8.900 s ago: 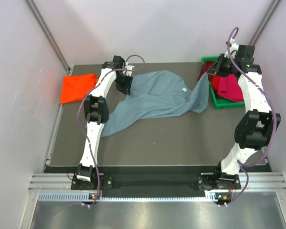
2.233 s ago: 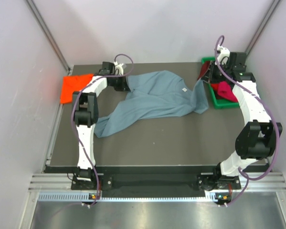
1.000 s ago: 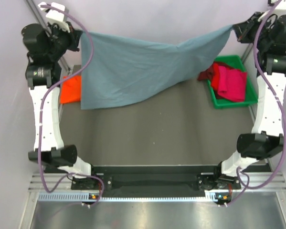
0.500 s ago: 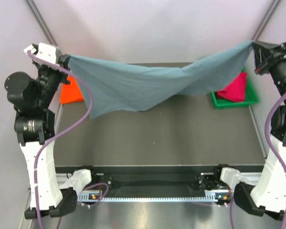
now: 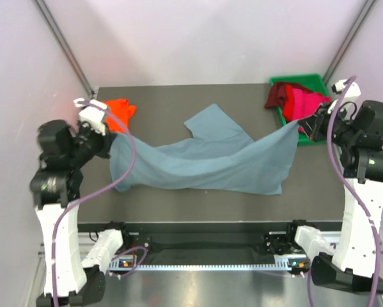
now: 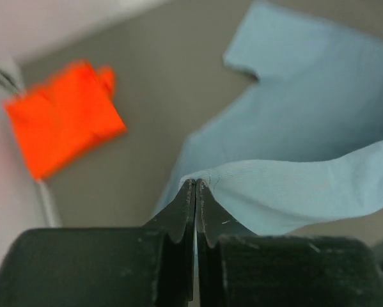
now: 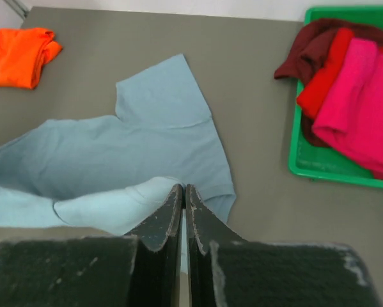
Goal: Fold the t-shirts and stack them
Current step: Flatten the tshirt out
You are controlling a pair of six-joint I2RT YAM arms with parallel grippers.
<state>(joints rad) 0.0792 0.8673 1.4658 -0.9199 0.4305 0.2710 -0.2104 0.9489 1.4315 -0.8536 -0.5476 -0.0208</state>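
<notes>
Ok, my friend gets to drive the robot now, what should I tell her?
Left gripper: shut on one corner of the blue-grey t-shirt.
Right gripper: shut on the opposite end.
The shirt sags between them, its middle on the table, unfolded.
Orange t-shirt: far left of the table, looks folded.
Pink and dark red shirts: heaped in the green bin.
Left to do: fold the blue-grey one and the bin's shirts, stack all.

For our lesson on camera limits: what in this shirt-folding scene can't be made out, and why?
Top view: left arm hides part of orange shirt; right arm hides part of green bin.
Right wrist view: bin cut by right edge; its piled shirts overlap, count unclear.
Left wrist view: orange shirt blurred.
</notes>
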